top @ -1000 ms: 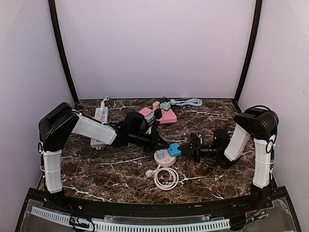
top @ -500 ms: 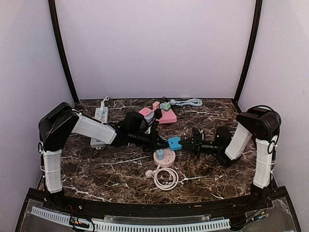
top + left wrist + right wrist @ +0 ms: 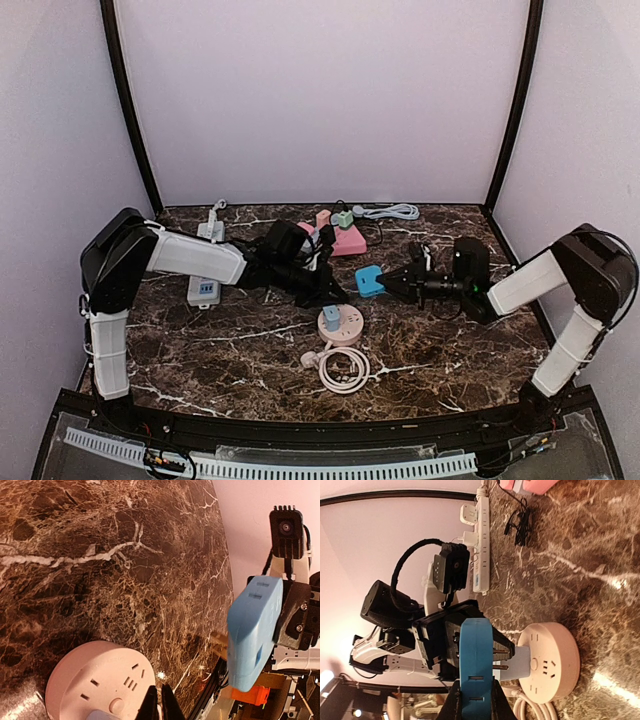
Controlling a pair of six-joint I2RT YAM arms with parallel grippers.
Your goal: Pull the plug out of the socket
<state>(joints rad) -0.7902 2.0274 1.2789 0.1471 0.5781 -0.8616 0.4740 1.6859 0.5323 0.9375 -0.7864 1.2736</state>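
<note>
Compared with 1 second earlier, the blue rectangular plastic plug has left the round pink plastic socket. It now hangs clear of the socket, pinched between the narrowly parted fingers of the right gripper. The left gripper, fully closed and empty, sits just beside the socket. Extraction appears complete.
</note>
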